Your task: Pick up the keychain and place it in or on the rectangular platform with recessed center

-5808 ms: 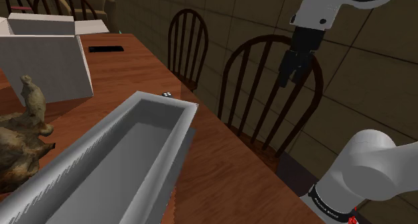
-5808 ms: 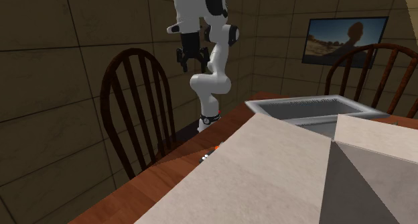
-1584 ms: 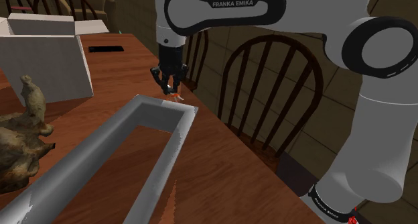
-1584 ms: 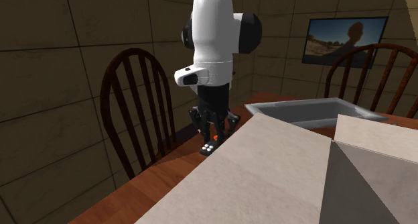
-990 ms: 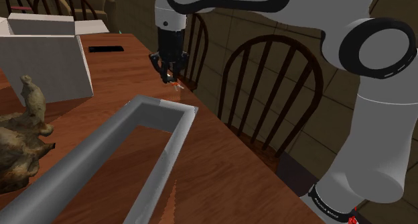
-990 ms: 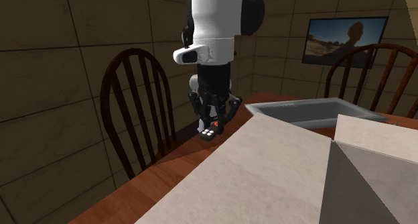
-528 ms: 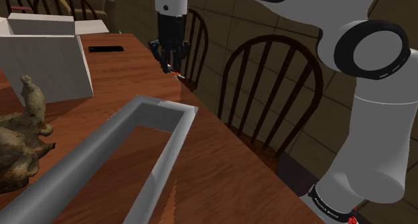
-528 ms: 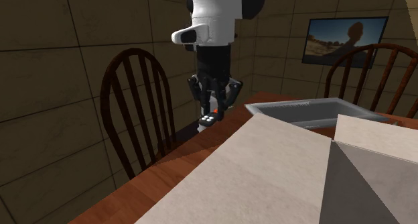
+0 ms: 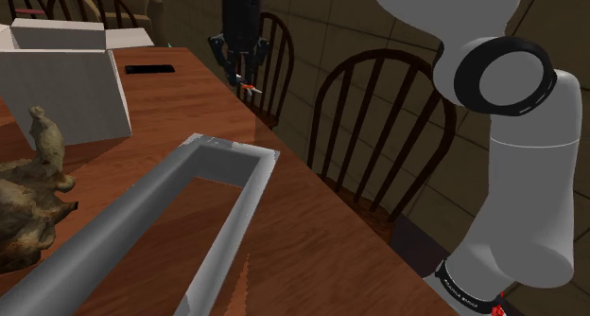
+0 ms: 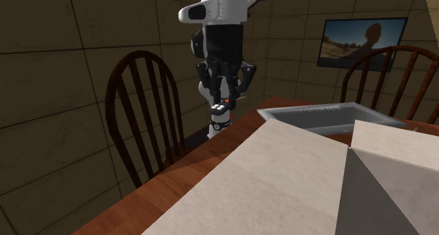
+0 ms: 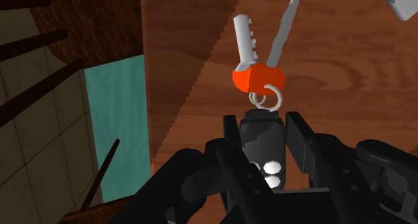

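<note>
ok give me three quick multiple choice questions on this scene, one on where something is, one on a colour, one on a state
1. Where is the keychain relative to the grey tray?
A. lying inside it
B. up in the air in the hand, apart from it
C. pinned under it

2. What colour is the key head?
A. orange
B. blue
C. green

3. What is the hand doing?
A. open, clear of the keychain
B. shut on the keychain's black fob
C. shut on nothing

Answers:
1 B, the shoulder view shows it hanging from the hand, beyond the tray's far end.
2 A, the wrist view shows it orange.
3 B, in the wrist view both fingers press the fob's sides.
</note>
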Controlling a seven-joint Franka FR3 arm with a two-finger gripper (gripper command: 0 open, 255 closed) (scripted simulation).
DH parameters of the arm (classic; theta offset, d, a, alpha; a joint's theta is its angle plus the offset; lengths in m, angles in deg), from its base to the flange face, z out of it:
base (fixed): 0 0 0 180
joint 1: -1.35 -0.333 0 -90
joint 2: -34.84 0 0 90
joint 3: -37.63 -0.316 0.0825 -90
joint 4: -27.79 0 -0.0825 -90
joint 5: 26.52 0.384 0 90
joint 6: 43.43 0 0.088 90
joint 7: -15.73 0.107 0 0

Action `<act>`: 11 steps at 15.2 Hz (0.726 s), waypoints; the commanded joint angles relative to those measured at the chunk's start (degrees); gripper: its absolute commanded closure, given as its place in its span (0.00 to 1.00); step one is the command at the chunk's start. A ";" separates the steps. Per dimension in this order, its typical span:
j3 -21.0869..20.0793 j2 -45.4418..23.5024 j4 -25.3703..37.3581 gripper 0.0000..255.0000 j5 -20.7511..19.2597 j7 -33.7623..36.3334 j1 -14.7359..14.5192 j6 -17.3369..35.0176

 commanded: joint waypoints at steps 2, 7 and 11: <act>0.14 -2.83 7.03 1.00 -0.99 0.05 -1.42 -4.24; -1.62 2.83 -1.67 1.00 0.28 5.79 -3.97 -1.20; -3.06 5.15 -4.99 1.00 0.64 10.55 -6.86 -0.22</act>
